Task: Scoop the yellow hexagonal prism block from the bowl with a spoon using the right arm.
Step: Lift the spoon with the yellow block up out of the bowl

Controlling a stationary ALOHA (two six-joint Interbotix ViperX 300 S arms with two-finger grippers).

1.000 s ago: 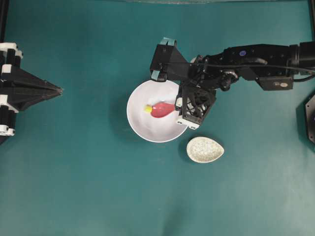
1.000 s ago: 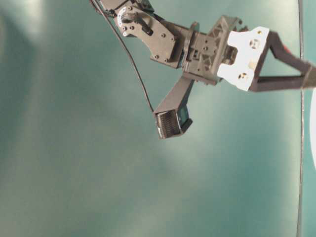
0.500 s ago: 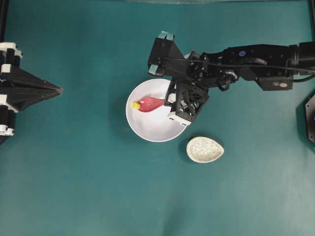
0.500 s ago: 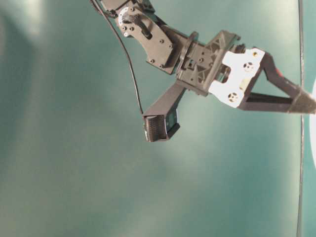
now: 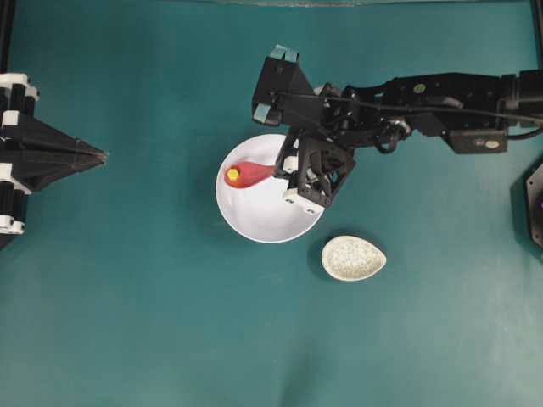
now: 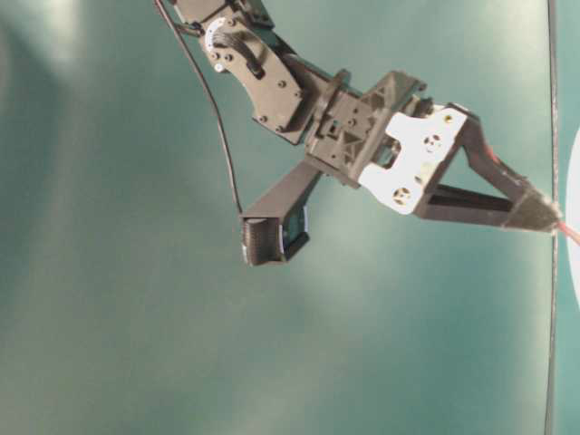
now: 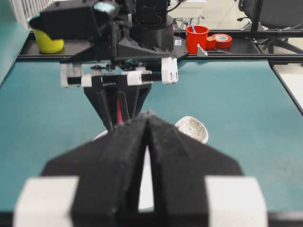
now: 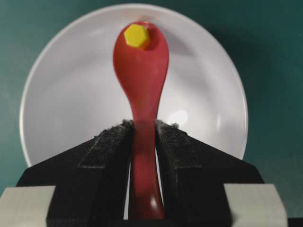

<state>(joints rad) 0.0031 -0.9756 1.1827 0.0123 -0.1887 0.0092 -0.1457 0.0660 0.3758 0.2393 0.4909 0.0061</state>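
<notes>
The white bowl [image 5: 263,216] sits mid-table. My right gripper [image 5: 280,169] is shut on the handle of the pink-red spoon [image 5: 252,175], which reaches left over the bowl's far-left side. The yellow hexagonal prism block [image 5: 232,174] lies inside the scoop near its tip. In the right wrist view the spoon [image 8: 142,75] runs straight out from between the pads [image 8: 111,142], with the block [image 8: 137,36] on it above the bowl [image 8: 71,99]. My left gripper [image 5: 103,155] rests shut at the table's left edge, far from the bowl.
A small speckled spoon rest [image 5: 354,259] lies just right of and below the bowl. In the left wrist view a red cup [image 7: 197,38], a tape roll [image 7: 221,40] and a yellow cup [image 7: 47,43] stand on the shelf behind the right arm.
The right gripper has swept the spoon leftward across the bowl. The block, first at the scoop's tip on the bowl floor, now sits inside the scoop.
</notes>
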